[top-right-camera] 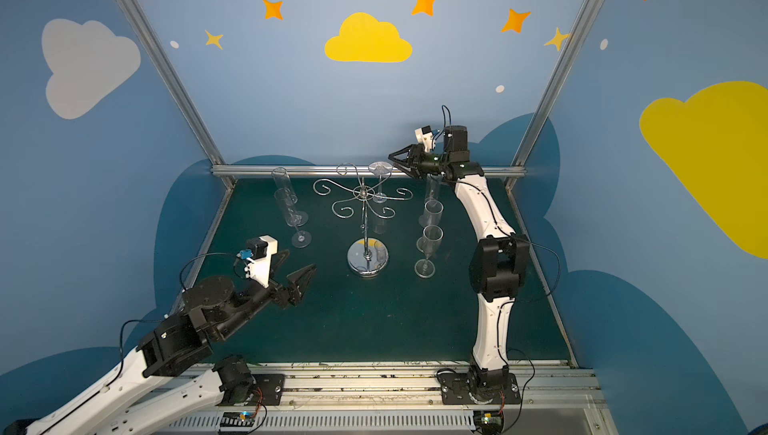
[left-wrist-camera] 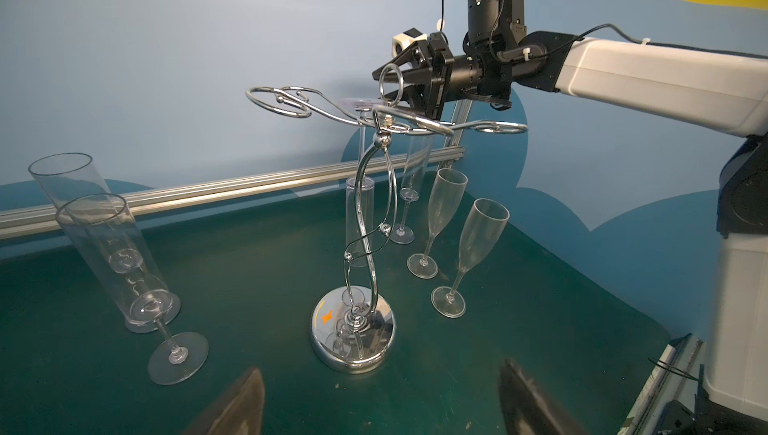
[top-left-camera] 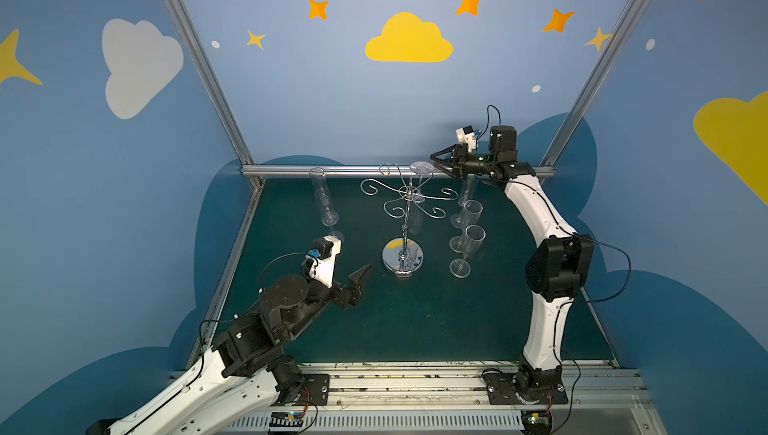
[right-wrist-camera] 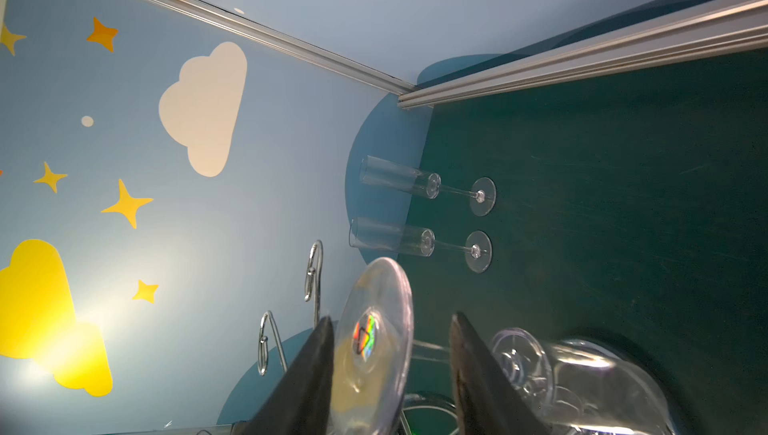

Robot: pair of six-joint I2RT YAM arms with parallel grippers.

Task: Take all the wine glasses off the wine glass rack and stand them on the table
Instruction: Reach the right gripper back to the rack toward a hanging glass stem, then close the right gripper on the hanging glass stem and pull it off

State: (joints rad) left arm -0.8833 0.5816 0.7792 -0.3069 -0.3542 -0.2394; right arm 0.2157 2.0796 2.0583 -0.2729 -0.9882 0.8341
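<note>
- Chrome wire wine glass rack (top-left-camera: 409,193) upright at mid-table on the dark green mat (top-left-camera: 415,320); round mirror-bright base below, scroll-ended arms fanned out on top.
- Clear wine glass (top-left-camera: 422,168) hung upside down on a far arm of the rack: foot lying flat up top, bowl dangling behind the post. Bowl plain in the left wrist view (left-wrist-camera: 360,204).
- Right gripper (top-left-camera: 434,159) up at arm height, just right of that foot, reaching in from the far right.
- Right wrist view: jaws parted, foot disc (right-wrist-camera: 374,329) between them. One finger (right-wrist-camera: 311,370) overlapping the disc face, contact not certain; other finger (right-wrist-camera: 469,370) clear of the disc, stem crossing the gap. No clamp on the glass visible.
- Left gripper (top-right-camera: 300,259) low, near and left of the rack base; jaws spread wide over the mat, apart from rack and glasses.
- Two tall straight-sided flutes (top-left-camera: 322,196) standing at far left, one just nearer than the other.
- Two tulip flutes (top-left-camera: 473,241) and, farthest, one straight-sided flute upright in a near-to-far row just right of the rack; farthest partly hidden beneath the right gripper.
</note>
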